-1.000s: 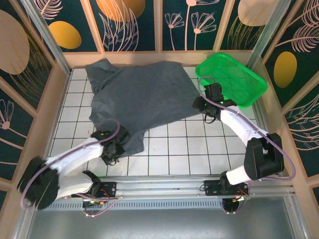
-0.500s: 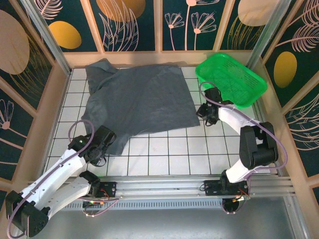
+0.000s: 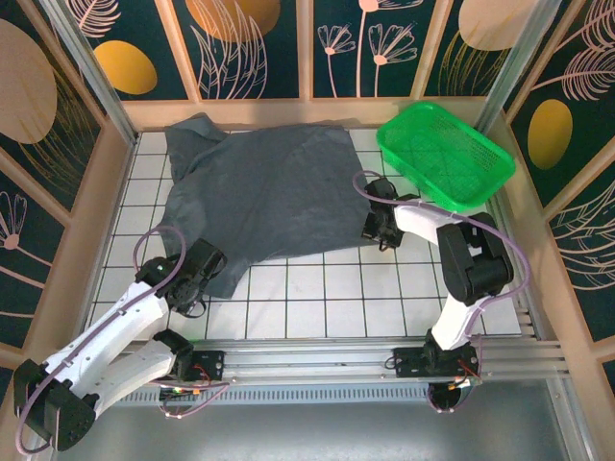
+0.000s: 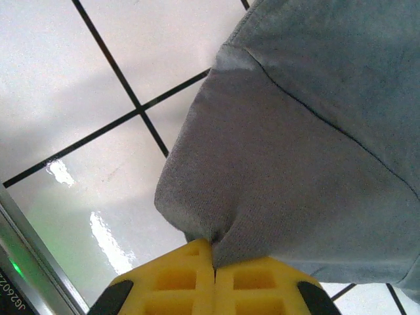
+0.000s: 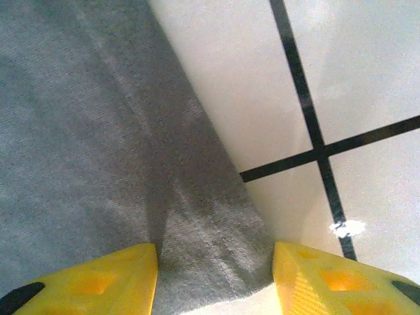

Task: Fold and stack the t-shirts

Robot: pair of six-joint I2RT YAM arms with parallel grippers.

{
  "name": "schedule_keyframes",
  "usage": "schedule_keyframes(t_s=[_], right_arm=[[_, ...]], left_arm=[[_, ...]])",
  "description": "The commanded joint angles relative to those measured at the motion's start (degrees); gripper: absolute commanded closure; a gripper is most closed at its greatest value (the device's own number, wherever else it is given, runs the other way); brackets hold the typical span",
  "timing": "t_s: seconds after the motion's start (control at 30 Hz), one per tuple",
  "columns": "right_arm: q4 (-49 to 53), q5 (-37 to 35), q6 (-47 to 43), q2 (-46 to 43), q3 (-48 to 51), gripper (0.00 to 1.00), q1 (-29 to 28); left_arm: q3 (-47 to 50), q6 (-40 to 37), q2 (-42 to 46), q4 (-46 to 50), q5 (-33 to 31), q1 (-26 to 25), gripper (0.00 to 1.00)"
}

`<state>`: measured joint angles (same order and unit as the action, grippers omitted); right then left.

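Observation:
A dark slate blue-grey t-shirt (image 3: 269, 187) lies spread over the white tiles, reaching to the back left corner. My left gripper (image 3: 197, 288) is shut on its near left corner. In the left wrist view the cloth (image 4: 295, 151) bunches into the closed yellow jaws of that gripper (image 4: 214, 252). My right gripper (image 3: 373, 229) stands open at the shirt's near right corner. In the right wrist view the corner of the cloth (image 5: 85, 144) lies flat between the two spread yellow fingers (image 5: 98, 275) of the right gripper (image 5: 215, 262).
A green plastic mesh basket (image 3: 447, 158) sits at the back right, just beyond the right arm. Wooden walls close in the tiled floor (image 3: 317, 288) on three sides. Bare tiles lie between the shirt's near edge and the arm bases.
The left gripper has dragged the shirt's near left corner leftward, flattening the cloth. The right gripper has come down onto the shirt's near right corner.

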<state>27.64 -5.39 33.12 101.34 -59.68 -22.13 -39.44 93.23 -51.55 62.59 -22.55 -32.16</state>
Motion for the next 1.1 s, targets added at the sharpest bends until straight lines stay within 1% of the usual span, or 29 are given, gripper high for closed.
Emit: schedule_keyframes(t_s=[0.0,0.07,0.13,0.2,0.3,0.33,0.43,0.53,0.63,0.77,0.83,0.93,0.97,1.07], right_arm=[[2.0,-4.1,-1.7,2.9,-2.2,0.50,0.0],[2.3,-4.1,-2.2,4.0,-3.2,0.53,-0.1],[2.7,-3.9,-2.4,4.5,-3.4,0.61,-0.1],[2.7,-3.1,-1.8,4.4,-2.5,0.73,-0.2],[2.1,-2.2,-0.1,3.0,-0.5,0.95,-0.1],[2.0,-2.1,0.5,2.4,0.0,0.99,-0.1],[3.1,-2.3,2.3,0.3,0.7,1.00,-0.1],[3.6,-2.0,2.9,-1.3,1.2,1.00,-0.1],[4.0,-1.8,3.8,-2.1,1.9,1.00,-0.3],[5.3,-3.7,7.7,-6.9,5.5,1.00,-1.4],[7.0,-4.3,10.0,-9.7,7.2,1.00,-2.1],[9.1,-4.6,11.9,-13.4,9.6,1.00,-3.5],[9.9,-4.3,12.1,-14.2,10.1,1.00,-3.9],[13.0,-3.6,13.0,-16.4,10.1,1.00,-5.9]], left_arm=[[1.0,-3.2,0.0,-2.9,0.8,0.3,1.00],[2.1,-5.8,-0.8,-5.5,2.5,0.3,1.00],[3.6,-8.0,-2.0,-8.1,4.6,0.3,1.00],[5.7,-9.9,-3.1,-12.2,6.7,0.3,1.00],[8.4,-10.2,-4.6,-18.7,10.5,0.3,1.00],[9.4,-10.2,-4.9,-20.7,11.5,0.3,1.00],[11.5,-10.0,-6.4,-25.8,13.6,0.2,1.00],[9.9,-10.3,-7.4,-25.2,12.4,0.2,1.00],[8.3,-9.1,-4.9,-18.7,9.2,0.1,1.00],[9.6,-4.1,5.3,-7.1,7.6,0.1,1.00],[10.3,-1.9,11.1,-2.3,8.5,0.1,1.00],[10.5,-2.6,17.4,2.0,10.2,0.0,1.00],[10.7,-4.6,18.8,0.8,11.5,0.0,1.00],[9.5,-4.7,19.0,3.6,13.5,0.0,1.00]])
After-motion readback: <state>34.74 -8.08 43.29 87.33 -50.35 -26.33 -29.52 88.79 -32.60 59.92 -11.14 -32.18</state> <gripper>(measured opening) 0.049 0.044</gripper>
